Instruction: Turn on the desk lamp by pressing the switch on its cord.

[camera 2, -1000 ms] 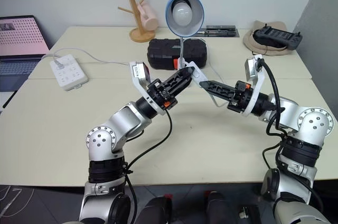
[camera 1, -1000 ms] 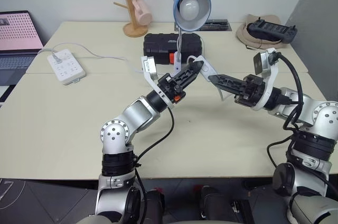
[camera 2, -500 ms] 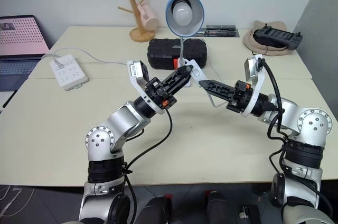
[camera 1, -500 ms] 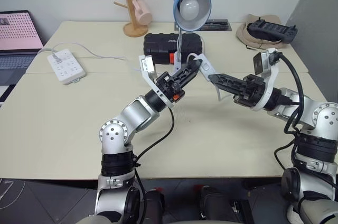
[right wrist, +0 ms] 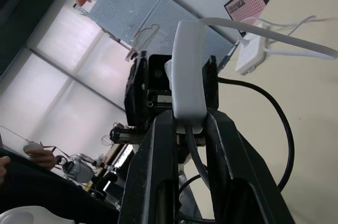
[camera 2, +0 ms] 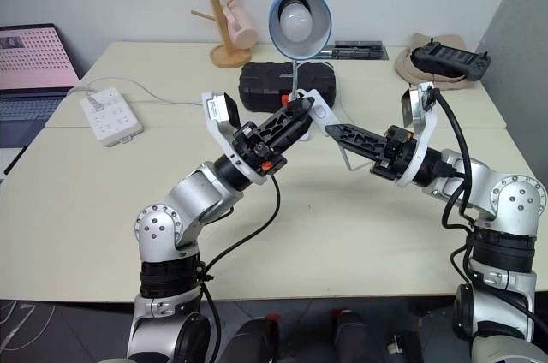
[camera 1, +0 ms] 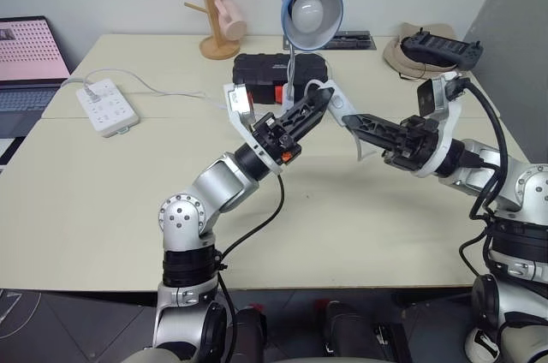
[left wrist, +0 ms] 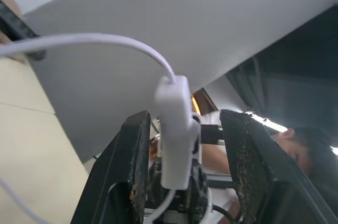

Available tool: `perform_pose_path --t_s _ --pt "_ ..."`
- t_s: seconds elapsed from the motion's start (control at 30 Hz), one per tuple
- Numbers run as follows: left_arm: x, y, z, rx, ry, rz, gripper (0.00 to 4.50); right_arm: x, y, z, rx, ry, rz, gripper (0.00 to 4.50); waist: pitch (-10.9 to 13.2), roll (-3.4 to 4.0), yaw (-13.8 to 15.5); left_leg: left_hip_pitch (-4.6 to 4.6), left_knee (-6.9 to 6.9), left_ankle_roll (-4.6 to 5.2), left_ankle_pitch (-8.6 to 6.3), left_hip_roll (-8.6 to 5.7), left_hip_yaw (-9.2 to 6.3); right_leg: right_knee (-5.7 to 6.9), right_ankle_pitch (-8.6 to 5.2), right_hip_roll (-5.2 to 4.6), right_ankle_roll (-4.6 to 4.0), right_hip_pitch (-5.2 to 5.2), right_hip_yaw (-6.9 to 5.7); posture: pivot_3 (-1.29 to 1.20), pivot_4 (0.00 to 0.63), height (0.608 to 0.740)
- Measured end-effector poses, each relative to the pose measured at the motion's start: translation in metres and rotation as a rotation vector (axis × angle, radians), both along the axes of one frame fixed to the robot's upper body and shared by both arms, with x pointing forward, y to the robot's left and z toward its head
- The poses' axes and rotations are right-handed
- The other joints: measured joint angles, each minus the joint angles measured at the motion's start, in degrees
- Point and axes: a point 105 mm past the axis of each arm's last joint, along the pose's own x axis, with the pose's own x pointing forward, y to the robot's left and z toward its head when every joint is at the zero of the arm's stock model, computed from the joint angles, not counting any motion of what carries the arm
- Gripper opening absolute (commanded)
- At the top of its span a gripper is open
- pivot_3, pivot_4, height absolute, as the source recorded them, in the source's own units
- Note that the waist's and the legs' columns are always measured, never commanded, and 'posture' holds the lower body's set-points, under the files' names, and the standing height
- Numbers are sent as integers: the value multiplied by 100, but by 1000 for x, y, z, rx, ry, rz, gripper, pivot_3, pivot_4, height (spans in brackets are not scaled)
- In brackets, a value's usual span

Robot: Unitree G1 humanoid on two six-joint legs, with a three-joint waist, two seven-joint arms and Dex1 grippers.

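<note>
Both arms are raised over the table (camera 1: 103, 200) and meet at the switch (camera 1: 336, 103), which is lifted off the surface just in front of the desk lamp (camera 1: 312, 12). The lamp stands near the far edge beside a black case (camera 1: 265, 68), and its bulb looks unlit, so the press has apparently not yet taken effect.

The right gripper (camera 1: 351, 122) holds the switch: in the right wrist view its 2 black fingers (right wrist: 158, 145) are clamped on the lower end of the white oblong body (right wrist: 189, 71), with the cord (right wrist: 274, 36) running off from the top toward the power strip (camera 1: 107, 106) and another length hanging down between the fingers.

The left gripper (camera 1: 321, 102) sits at the same switch from the other side. In the left wrist view its 2 fingers (left wrist: 134, 155) stand apart, flanking the switch (left wrist: 174, 129) with a gap on each side, so they are not squeezing it.

The step in hand is the press itself, with the switch held steady by 1 gripper and the other poised around it. The next move probably calls for the left fingers to close across the switch so that 1 of them lands on the rocker, while the right grip does not slip. The broad face turned toward the head cameras carries the rocker. If the squeeze lands on the plain sides, the lamp will likely stay dark.
</note>
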Motion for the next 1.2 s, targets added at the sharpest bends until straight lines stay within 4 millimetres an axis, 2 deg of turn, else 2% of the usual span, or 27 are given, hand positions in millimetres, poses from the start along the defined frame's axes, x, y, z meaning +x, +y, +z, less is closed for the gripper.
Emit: perform_pose_path --t_s 0.33,0.63,0.77,0.97,1.2 --pt "0 -1 -1 0 5 -1 2156 -2 3 3 17 9 9 334 1 -1 0 -1 -1 0 0 2 1 -5 0 4 1 0 1 0 150 740" --pt "4 2 -2 -7 13 16 2156 -2 0 -4 0 32 -10 334 2 -3 4 -2 -1 0 0 2 0 -7 -1 4 1 0 0 0 150 740" --pt "4 3 -2 -7 13 16 1626 -2 1 -3 0 28 -14 334 2 -3 4 -2 -1 0 0 4 -1 -7 -1 5 2 0 0 0 150 740" --pt "1 4 -5 -13 14 1 526 -4 3 -2 15 30 3 334 3 -4 4 -3 -2 0 0 5 -1 -9 -1 7 2 0 0 0 150 740" --pt "0 4 -5 -20 15 -1 490 -4 4 -1 22 34 8 334 3 -5 4 -3 -2 0 0 5 -1 -10 -1 8 2 0 0 0 150 740"
